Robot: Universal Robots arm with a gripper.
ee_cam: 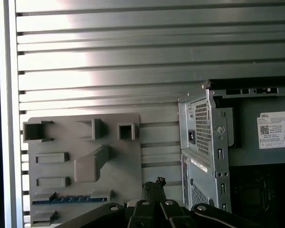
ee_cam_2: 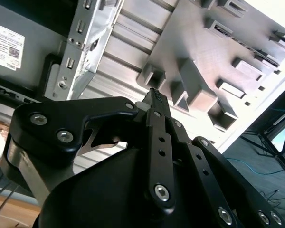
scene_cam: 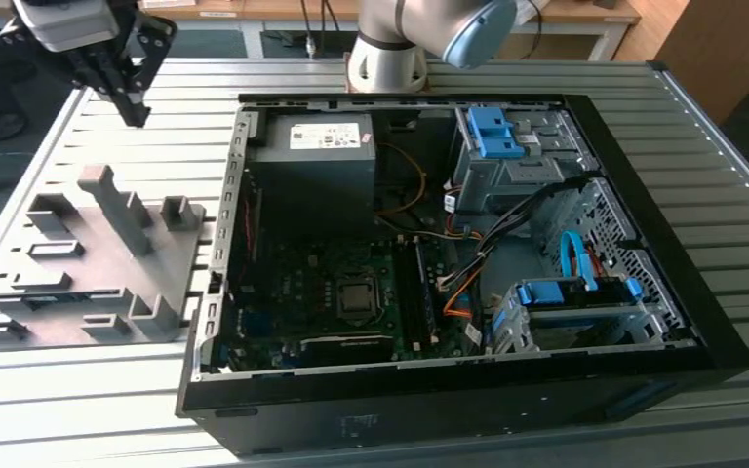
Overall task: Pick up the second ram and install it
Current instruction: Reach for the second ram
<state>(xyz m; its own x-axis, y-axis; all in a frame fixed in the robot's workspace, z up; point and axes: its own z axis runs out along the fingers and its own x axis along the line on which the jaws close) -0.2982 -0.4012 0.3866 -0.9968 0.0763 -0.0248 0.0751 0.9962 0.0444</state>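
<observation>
The ram (ee_cam: 69, 200) is a thin, dark bluish strip seated in a slot of the grey tray (ee_cam: 128, 161) on the counter (ee_cam: 133, 47), beside the case (ee_cam: 204, 142). The second wrist view shows the pincer (ee_cam_2: 155, 95) closed and empty, above the tray's uprights.

The arm (scene_cam: 389, 57) is standing at the far side of the exterior view, bending at a blue-capped joint (scene_cam: 482, 34) and reaching across toward the exterior view's left. The black gripper (scene_cam: 133, 115) is hanging high at that side, pointing downward and leaning slightly off vertical. In both wrist views its jaws are pressing together at the tips, with nothing showing between them.
</observation>
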